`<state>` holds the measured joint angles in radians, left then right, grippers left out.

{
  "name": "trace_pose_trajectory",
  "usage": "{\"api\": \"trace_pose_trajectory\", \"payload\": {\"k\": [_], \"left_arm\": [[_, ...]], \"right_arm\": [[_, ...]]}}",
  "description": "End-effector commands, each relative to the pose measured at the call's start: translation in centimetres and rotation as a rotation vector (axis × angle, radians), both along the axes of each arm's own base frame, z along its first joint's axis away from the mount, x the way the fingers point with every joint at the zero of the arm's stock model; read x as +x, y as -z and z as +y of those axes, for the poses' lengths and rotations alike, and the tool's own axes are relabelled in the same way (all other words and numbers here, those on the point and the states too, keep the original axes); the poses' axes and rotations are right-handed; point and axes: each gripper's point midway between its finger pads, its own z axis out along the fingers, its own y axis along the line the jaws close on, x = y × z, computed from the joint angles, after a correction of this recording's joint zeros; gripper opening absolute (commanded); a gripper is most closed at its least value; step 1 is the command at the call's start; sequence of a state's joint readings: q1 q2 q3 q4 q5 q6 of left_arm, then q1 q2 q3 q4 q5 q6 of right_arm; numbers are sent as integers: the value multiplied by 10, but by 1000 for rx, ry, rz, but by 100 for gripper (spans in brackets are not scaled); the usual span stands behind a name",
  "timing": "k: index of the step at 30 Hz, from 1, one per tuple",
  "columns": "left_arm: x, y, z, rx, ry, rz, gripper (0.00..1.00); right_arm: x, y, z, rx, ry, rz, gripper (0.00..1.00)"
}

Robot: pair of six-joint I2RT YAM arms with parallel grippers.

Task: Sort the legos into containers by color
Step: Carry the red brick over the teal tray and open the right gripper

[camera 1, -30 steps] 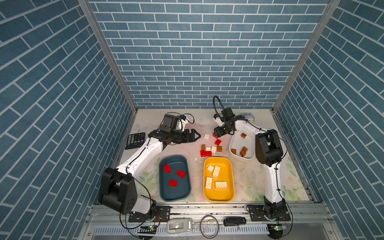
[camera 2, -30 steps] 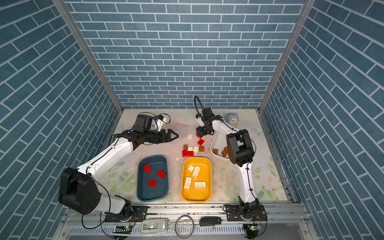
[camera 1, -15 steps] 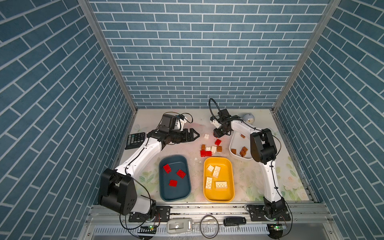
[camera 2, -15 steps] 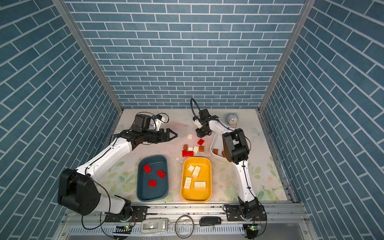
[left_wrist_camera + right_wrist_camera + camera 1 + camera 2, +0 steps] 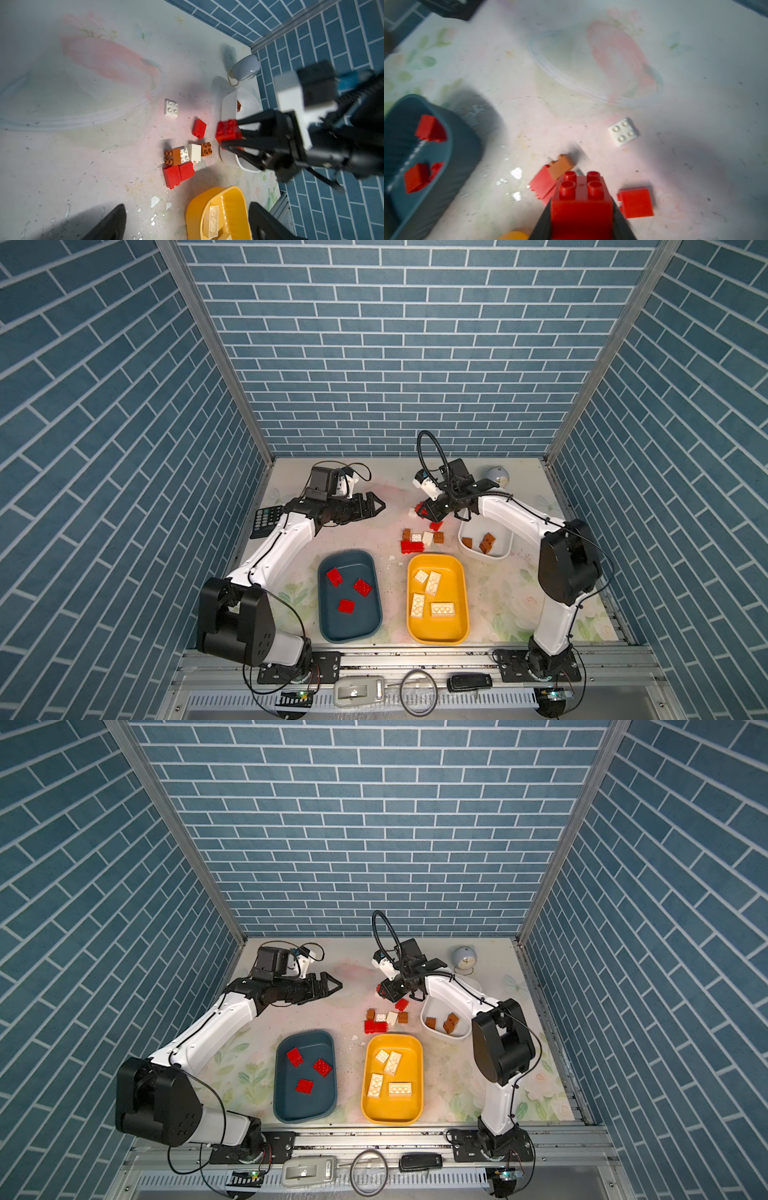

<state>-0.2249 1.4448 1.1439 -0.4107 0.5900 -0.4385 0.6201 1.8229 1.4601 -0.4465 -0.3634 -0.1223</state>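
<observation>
Top views both show the right gripper (image 5: 424, 512) pinching a red brick (image 5: 422, 510) just behind the loose pile (image 5: 417, 541) and beside the white tray (image 5: 503, 545). The left gripper (image 5: 376, 508) hangs spread and empty. Left wrist view: the red brick (image 5: 227, 129) sits clamped between black fingers (image 5: 249, 143), seemingly lifted off the table. Right wrist view: the studded brick (image 5: 581, 197) fills the foreground, well apart from the dark teal tray (image 5: 463, 145) that holds other reds. The step in hand looks like carrying a red piece. Next comes a reach across to the teal tray, then a release.
</observation>
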Motion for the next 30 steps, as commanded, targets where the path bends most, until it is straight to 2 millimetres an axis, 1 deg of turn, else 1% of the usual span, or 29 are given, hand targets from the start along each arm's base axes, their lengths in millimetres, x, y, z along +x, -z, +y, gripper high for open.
{"api": "trace_pose_trajectory", "payload": {"k": [1,4,7,12,16,19,24,27,30], "left_arm": [[8,19,16,16,-59,50,93],[16,23,24,20,-99,58,93],[24,28,28,16,-140,69,93],[32,28,30,14,-163,72,93],[35,26,31,16,-172,69,93],[35,26,31,18,-173,71,93],[34,32,31,23,-173,85,93],[33,34,32,26,-175,87,93],[32,35,32,30,-172,91,93]], "right_arm": [[-39,-10,30,103,-95,5,19],[-71,-17,53,141,-176,-22,19],[-97,-15,78,182,-250,-43,19],[-133,-5,117,219,-371,-47,19],[-156,8,140,202,-450,-55,19],[-159,20,150,169,-464,-61,19],[-144,37,154,111,-437,-103,20],[-144,42,158,107,-445,-101,23],[-141,48,158,84,-431,-104,28]]}}
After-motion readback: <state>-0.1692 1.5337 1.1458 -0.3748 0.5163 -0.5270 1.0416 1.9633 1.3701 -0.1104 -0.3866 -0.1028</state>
